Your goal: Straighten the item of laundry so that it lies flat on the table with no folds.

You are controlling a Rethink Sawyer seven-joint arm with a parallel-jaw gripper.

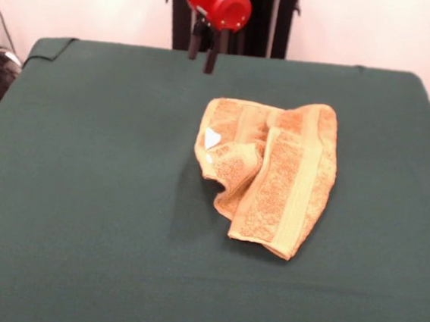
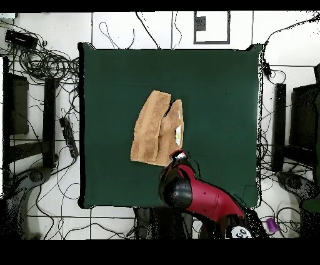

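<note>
The pincer [image 1: 201, 55] hangs slightly parted and empty above the table [image 1: 82, 194], behind the folded towel [image 1: 271, 174].

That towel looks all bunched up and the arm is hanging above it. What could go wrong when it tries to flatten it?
The towel is folded over itself in several layers, so the gripper may pinch more than one layer and only drag the bundle across the table instead of opening it. The curled flap by the white label could also roll further under. The gripper hangs above the towel's edge nearest the robot, so a straight descent may catch only the rim and slip.
</note>
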